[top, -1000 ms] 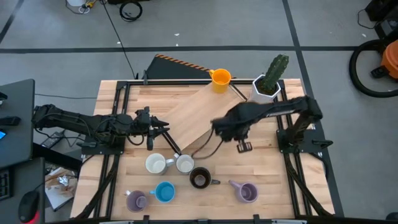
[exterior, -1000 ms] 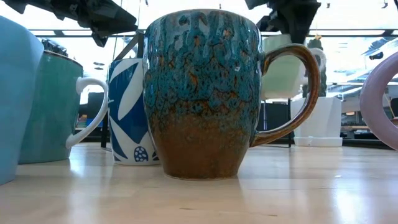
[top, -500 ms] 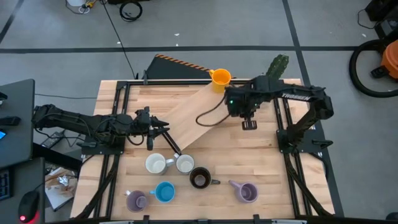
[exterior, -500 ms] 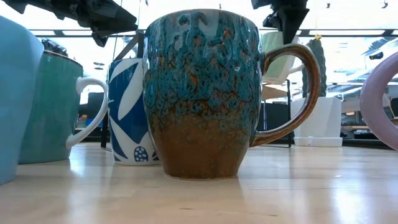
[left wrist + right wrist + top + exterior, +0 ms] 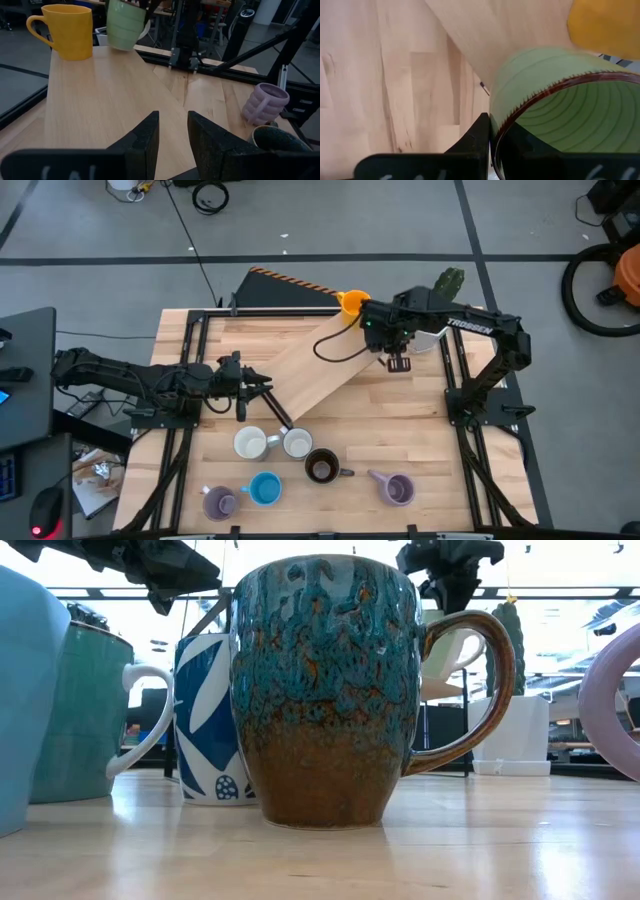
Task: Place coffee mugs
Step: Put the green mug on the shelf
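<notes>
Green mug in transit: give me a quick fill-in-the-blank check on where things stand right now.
1. The right gripper grips the green mug by its ____.
2. The green mug hangs beside the ____ mug on the slanted board.
3. The left gripper fingers hold ____.

Missing: rim; orange; nothing

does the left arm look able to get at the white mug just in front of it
Probably yes. The left gripper is open, holds nothing, and hovers just behind the white mug; no object lies between them. The right gripper is far off, gripping the green mug.
</notes>
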